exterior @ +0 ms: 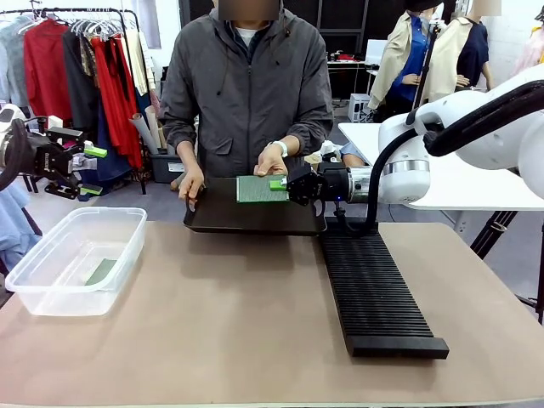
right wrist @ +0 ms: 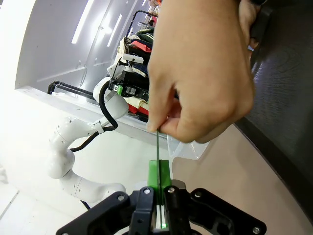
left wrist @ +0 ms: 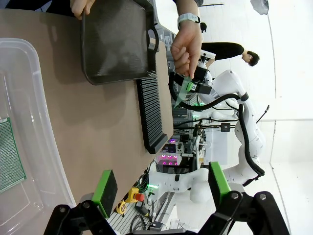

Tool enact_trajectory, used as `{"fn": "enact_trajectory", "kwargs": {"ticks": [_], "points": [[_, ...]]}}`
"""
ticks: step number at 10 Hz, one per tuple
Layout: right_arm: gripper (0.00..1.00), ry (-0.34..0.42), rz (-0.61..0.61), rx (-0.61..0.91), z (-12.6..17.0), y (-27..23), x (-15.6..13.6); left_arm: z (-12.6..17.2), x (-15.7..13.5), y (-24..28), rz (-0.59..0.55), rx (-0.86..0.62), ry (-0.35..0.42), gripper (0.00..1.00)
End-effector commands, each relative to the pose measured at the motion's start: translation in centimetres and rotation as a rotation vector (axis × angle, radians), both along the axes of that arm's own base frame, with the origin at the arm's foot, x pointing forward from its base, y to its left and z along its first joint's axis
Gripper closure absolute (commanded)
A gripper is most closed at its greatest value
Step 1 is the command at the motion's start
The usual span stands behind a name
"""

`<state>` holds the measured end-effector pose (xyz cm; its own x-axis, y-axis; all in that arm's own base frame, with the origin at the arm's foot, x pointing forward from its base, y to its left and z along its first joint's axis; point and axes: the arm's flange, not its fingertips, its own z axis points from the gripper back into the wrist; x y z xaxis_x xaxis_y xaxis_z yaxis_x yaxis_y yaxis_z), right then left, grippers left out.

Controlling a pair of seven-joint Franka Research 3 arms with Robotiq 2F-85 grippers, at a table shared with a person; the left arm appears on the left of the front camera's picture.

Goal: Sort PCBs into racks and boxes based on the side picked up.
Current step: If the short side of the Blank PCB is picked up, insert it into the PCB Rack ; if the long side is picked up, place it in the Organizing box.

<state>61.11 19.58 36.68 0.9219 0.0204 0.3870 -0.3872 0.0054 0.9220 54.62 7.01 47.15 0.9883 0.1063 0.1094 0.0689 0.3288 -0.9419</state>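
Fingers of the right gripper (exterior: pixel 284 184) are closed narrow on one short edge of a green PCB (exterior: pixel 257 189). In the right wrist view the two green pads pinch the board edge-on (right wrist: pixel 158 142), with the gripper (right wrist: pixel 159 169) directly below it. A person's hand (right wrist: pixel 205 73) grips the upper edge of the same board, so both hold it at once. The board is off the tabletop (exterior: pixel 212 340), in the air at about the middle of the black tray (exterior: pixel 246 219).

Fingers of the left gripper (exterior: pixel 93 170) are spread wide and hold nothing. This gripper hangs above and just beyond the far left corner of the clear box (exterior: pixel 51 297); its wrist view shows both pads apart (left wrist: pixel 161 186).

Layout, near to far:
- Clear box, left side of the tabletop. A second PCB (exterior: pixel 100 272) lies flat on its floor, dotted face up (left wrist: pixel 10 154).
- Black slotted rack (exterior: pixel 374 289), right side, running lengthwise away from the robot. Its slots are unfilled.
- Tray, at the far edge, touching or just beside the rack's far end.
- Person, standing behind the tray. The other hand (exterior: pixel 191 183) rests on the tray's left end.
- Clothes rail (exterior: pixel 76 51) with hanging garments, behind on the left.
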Motion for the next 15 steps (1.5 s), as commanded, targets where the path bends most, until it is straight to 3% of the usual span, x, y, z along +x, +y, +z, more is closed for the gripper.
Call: {"fn": "enact_trajectory", "kwargs": {"ticks": [1, 15], "points": [[1.00, -0.002, 0.000, 0.003, 0.17, 0.18, 0.01, 0.22, -0.20, -0.02, 0.002, 0.012, -0.003, 0.03], [1.00, -0.002, 0.000, 0.003, 0.17, 0.18, 0.01, 0.22, -0.20, -0.02, 0.002, 0.012, -0.003, 0.03]]}}
